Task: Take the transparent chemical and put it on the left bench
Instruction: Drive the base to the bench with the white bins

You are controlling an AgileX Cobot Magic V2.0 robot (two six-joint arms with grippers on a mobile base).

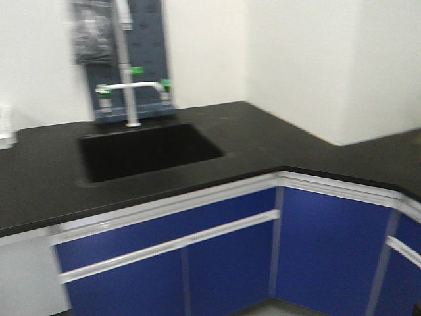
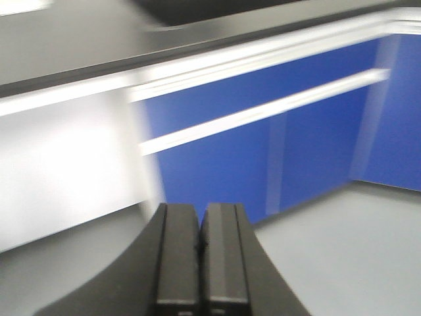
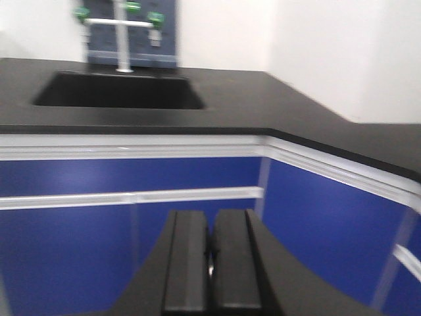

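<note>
The transparent chemical is out of view in all three views, and so is the left bench with its white bins. My left gripper [image 2: 200,212] is shut and empty, held low in front of the blue cabinet doors [image 2: 263,151]. My right gripper [image 3: 211,216] is shut and empty, also low before the blue cabinet fronts [image 3: 99,243]. Neither gripper shows in the front view. All views are motion-blurred.
A black L-shaped worktop [image 1: 263,141] holds a black sink [image 1: 148,151] with a white tap with green handles [image 1: 131,89] before a grey pegboard [image 1: 148,59]. A white object [image 1: 6,128] stands at the far left edge. Blue cabinets [image 1: 230,263] run below; grey floor [image 2: 355,257].
</note>
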